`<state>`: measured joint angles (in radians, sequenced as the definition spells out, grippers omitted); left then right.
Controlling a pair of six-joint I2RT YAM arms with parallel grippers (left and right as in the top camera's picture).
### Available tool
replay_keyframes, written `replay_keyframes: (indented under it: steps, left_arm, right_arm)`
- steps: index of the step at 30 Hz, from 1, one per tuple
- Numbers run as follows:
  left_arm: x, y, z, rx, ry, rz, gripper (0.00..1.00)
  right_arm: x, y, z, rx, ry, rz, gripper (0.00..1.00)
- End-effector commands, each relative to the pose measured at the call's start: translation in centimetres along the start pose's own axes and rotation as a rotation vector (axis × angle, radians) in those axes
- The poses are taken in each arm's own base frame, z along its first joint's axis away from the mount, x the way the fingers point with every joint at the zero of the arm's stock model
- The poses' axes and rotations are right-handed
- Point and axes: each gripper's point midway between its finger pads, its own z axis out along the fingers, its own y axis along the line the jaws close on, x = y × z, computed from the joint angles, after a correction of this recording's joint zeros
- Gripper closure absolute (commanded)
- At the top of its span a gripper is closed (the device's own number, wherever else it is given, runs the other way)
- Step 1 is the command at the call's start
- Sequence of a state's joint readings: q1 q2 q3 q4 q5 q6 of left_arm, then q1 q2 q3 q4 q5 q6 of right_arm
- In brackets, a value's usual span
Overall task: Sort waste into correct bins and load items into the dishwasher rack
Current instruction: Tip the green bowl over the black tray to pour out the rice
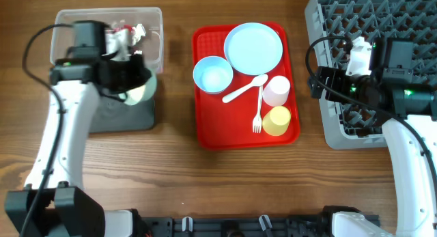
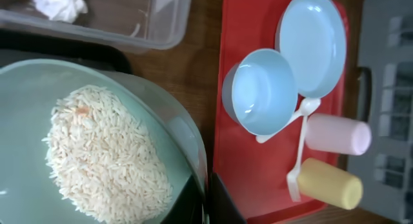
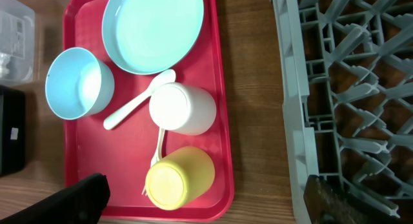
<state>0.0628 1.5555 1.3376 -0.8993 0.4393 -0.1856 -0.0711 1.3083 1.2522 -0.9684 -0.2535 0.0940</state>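
Clamps the left claw (image 2: 208, 193) on the rim of a smooth, round, pale blue-green rice bowl (image 2: 161, 121), with the rim pinched between dark fingers, above the shallow matte black tub (image 1: 130, 117). Holds in that bowl a mound of loose white rice-like grains (image 2: 103, 153), with one small orange speck among them. Shows just beside it the clear tub (image 2: 122, 20), glossy and see-through, with crumpled white paper (image 2: 58, 3) inside. Spreads the right claw (image 3: 206, 185) wide apart, gripping nothing, near the left edge of the grey rack (image 3: 348, 88), a moulded plastic lattice with upright pegs. Lays out on the flat, glossy red tray (image 3: 77, 153), which rests on the wood-grain table (image 3: 248, 88): a round light blue plate (image 3: 153, 27), a deep light blue empty bowl (image 3: 79, 82), a white plastic spoon (image 3: 139, 101) with its scoop end touching the plate's edge, a white plastic fork (image 3: 159, 143), a smooth white cup (image 3: 184, 109) and a yellow cup (image 3: 179, 179) just beside each other. Carries a tiny pale mark on the black tub in the right wrist view, too small to read.
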Motion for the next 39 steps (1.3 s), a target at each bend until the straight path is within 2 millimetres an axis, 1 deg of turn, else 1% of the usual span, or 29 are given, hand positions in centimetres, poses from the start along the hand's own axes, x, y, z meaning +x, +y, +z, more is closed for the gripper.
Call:
replay_keyframes:
  steps: [1, 2, 8, 12, 14, 16, 18, 22, 26, 29, 32, 35, 39]
  left_arm:
    - [-0.3, -0.4, -2.3, 0.193, 0.000, -0.020, 0.96]
    - [-0.1, 0.3, -2.5, 0.214, 0.003, -0.041, 0.96]
    - [0.8, 2.7, -3.3, 0.342, -0.008, -0.110, 0.96]
    - [1.0, 4.7, -3.8, 0.376, -0.029, -0.189, 0.96]
    - [0.7, 4.8, -4.5, 0.436, -0.052, -0.195, 0.96]
    - [0.3, 4.3, -5.1, 0.532, -0.069, -0.202, 0.96]
    - [0.1, 4.3, -5.2, 0.589, -0.066, -0.227, 0.96]
    - [0.2, 5.5, -3.2, 0.617, -0.022, -0.274, 0.96]
    - [0.2, 6.4, -1.5, 0.654, 0.004, -0.296, 0.96]
    - [0.0, 7.0, -0.7, 0.656, 0.003, -0.295, 0.96]
    - [-0.2, 7.4, -0.3, 0.661, -0.002, -0.291, 0.96]
    - [-0.4, 7.2, -0.7, 0.692, -0.012, -0.297, 0.96]
    - [-1.6, 6.4, -2.9, 0.832, -0.072, -0.303, 0.96]
  right_arm:
    - [-0.5, 0.1, -0.1, -0.008, -0.008, 0.011, 0.01]
    - [-0.5, 0.1, -0.1, -0.008, -0.008, 0.011, 0.01]
    - [-0.5, 0.1, -0.1, -0.008, -0.008, 0.011, 0.00]
    - [-0.5, 0.1, -0.1, -0.008, -0.007, 0.011, 0.01]
    - [-0.5, 0.1, -0.1, -0.008, -0.008, 0.012, 0.01]
    - [-0.5, 0.1, -0.1, -0.008, -0.008, 0.011, 0.01]
    - [-0.5, 0.1, -0.1, -0.008, -0.008, 0.011, 0.01]
    - [-0.4, 0.1, 0.0, -0.008, -0.006, 0.011, 0.01]
    - [0.3, -0.2, 0.8, -0.006, 0.012, 0.017, 0.01]
    - [0.7, -0.4, 1.5, -0.004, 0.030, 0.021, 0.01]
    - [0.5, -0.5, 1.8, -0.006, 0.023, 0.030, 0.01]
    - [0.1, -0.4, 1.9, -0.007, 0.007, 0.044, 0.00]
    - [0.0, -0.4, 1.9, -0.007, 0.003, 0.043, 0.00]
